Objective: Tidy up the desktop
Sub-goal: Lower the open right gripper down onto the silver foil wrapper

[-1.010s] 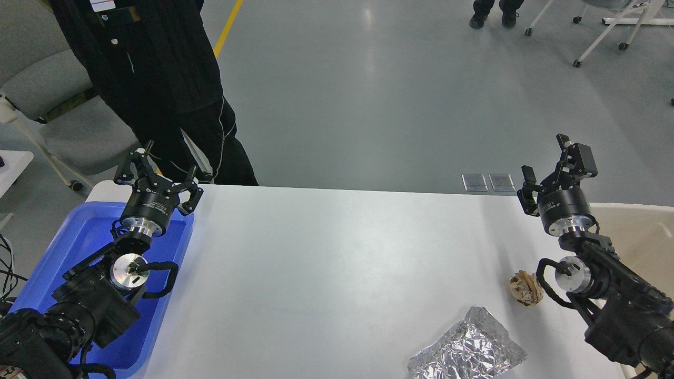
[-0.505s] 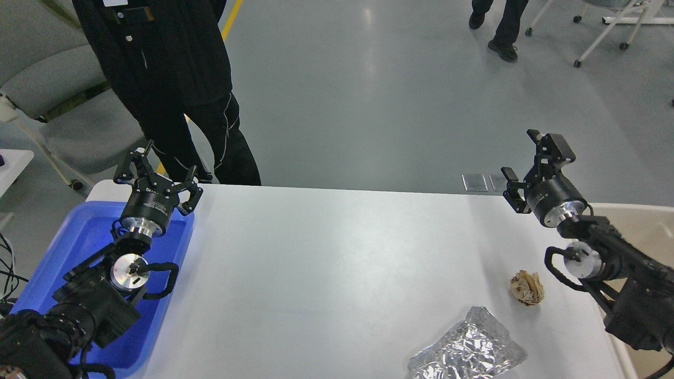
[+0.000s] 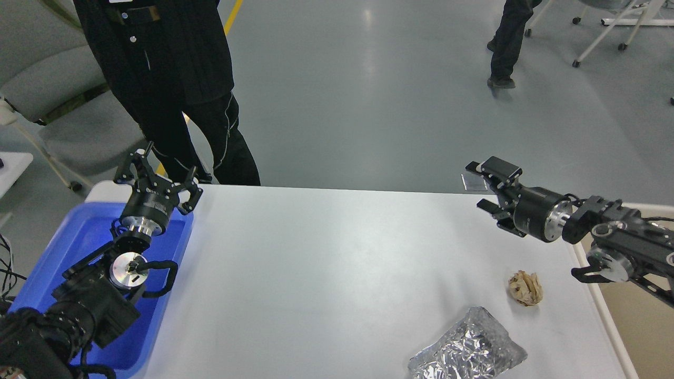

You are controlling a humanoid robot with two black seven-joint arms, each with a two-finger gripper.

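Your right gripper (image 3: 485, 189) hangs spread and empty at right-center, angled over the desktop (image 3: 337, 263) toward the left, with the paper ball (image 3: 525, 287) and foil bag (image 3: 466, 351) lower right; left gripper (image 3: 157, 176) idles unclenched.

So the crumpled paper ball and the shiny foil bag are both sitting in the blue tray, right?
Not quite. The head view shows the crumpled paper ball and the shiny foil bag both lying on the white desktop, near its right side. The blue tray is far over on the left, under the left arm.
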